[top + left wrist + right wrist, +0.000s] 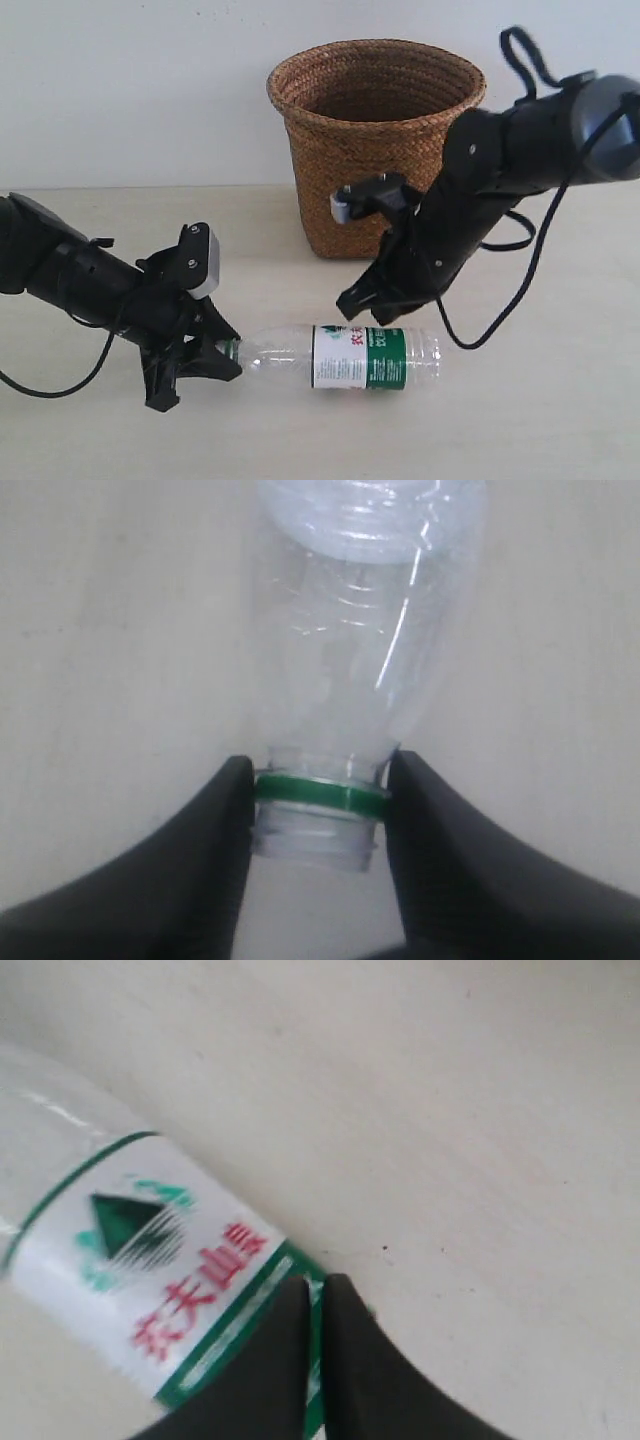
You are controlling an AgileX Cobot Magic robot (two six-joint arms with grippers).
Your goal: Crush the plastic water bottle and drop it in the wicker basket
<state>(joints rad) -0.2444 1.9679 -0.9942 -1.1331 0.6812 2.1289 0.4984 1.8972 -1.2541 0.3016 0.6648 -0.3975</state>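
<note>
The plastic water bottle (pixel 340 357) lies on its side on the table, uncrushed, its neck pointing left. The green-and-white label (pixel 150 1260) with red characters wraps its middle. No cap shows on the threads, only a green ring (pixel 320 792) round the neck. My left gripper (pixel 225 350) is shut on that neck (pixel 318 805), a finger pressing each side. My right gripper (pixel 368 312) hovers just over the label's right part, its fingers (pixel 345 1360) together with nothing between them (pixel 318 1285). The wicker basket (pixel 375 150) stands upright behind the bottle.
The pale table (pixel 560 400) meets a white wall close behind the basket. The right arm's black cable (pixel 500 320) loops down onto the table just right of the bottle. The left arm's cable (pixel 60 385) trails at the left edge.
</note>
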